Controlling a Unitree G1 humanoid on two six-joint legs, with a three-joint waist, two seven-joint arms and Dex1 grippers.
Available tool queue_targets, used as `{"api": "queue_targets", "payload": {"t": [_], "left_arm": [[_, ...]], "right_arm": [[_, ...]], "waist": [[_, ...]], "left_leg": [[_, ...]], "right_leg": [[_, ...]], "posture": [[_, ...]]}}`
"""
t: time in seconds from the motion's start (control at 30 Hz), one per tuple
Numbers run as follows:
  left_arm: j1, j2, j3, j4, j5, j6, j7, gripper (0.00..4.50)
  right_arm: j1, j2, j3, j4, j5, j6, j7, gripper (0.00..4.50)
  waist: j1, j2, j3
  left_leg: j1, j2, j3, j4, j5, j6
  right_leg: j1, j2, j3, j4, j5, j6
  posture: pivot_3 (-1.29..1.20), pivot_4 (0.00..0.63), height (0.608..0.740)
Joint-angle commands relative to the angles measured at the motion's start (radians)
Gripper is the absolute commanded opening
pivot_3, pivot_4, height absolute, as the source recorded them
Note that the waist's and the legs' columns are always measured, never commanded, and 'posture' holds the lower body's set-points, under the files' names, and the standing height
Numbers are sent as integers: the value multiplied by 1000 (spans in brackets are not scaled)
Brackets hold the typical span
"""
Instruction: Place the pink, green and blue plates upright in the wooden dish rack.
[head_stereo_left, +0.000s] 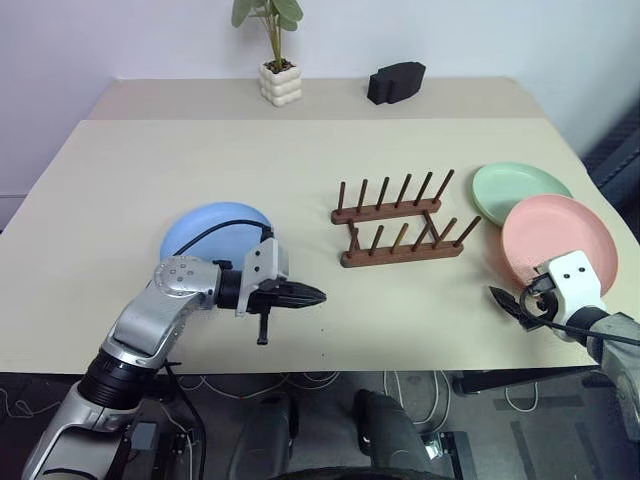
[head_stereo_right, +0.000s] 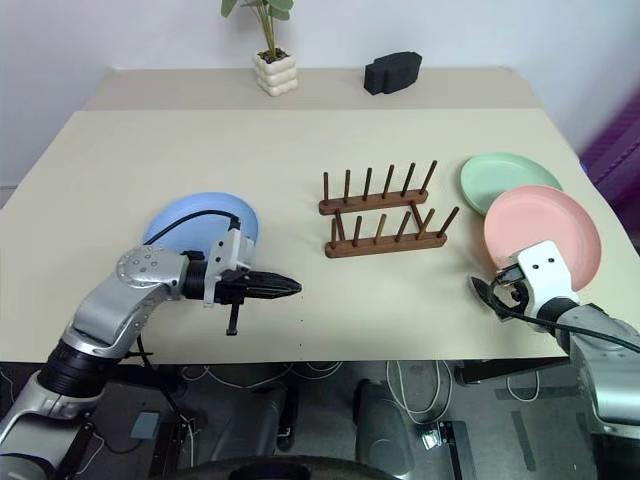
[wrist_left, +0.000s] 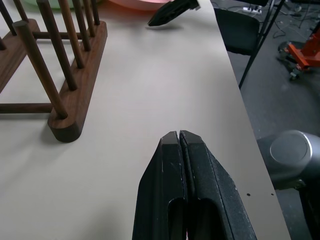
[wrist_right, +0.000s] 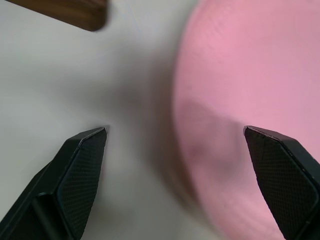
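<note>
Counter (head_stereo_left: 200, 160): broad beige top carrying everything I work with.
Blue plate (head_stereo_left: 215, 228): lies flat on the counter at my left, just behind my left claw, partly hidden by that arm.
Pink plate (head_stereo_left: 555, 235): lies flat near the counter's right edge, its far rim overlapping the green plate; my right claw sits at its near rim.
Green plate (head_stereo_left: 515, 188): lies flat behind the pink plate, right of the rack.
Wooden dish rack (head_stereo_left: 398, 230): stands mid-counter between the blue plate and the other two, every peg slot bare.
Left claw (head_stereo_left: 312, 296): my fingers are pressed together, holding nothing, pointing toward the rack just above the counter.
Right claw (wrist_right: 175, 135): my fingers are spread wide, gripping nothing; one finger (wrist_right: 82, 165) is over bare counter, the other (wrist_right: 282, 170) over the pink plate.
Potted plant (head_stereo_left: 278, 60): at the counter's far edge.
Black object (head_stereo_left: 396, 82): right of the plant, far edge.
</note>
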Motion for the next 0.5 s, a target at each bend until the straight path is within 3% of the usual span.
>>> {"api": "queue_targets", "payload": {"t": [0.03,0.27,0.5], "left_arm": [[-5,-8,4,-25,-12,-19,1,0],[-15,-27,3,-28,-24,-2,9,0],[-36,-46,-1,-12,-24,2,11,0]], "right_arm": [[-11,-9,8,24,-33,-46,-5,3605],[-13,-1,6,15,-52,-68,-26,44],[51,-42,-35,-145,-118,-57,-50,44]], "waist": [[0,0,0],[0,0,0],[1,0,0]], "left_leg": [[0,0,0,0,0,0],[0,0,0,0,0,0],[0,0,-1,0,0,0]], "right_leg": [[0,0,0,0,0,0],[0,0,0,0,0,0],[0,0,0,0,0,0]], "posture": [[0,150,736],[0,150,736],[0,150,736]]}}
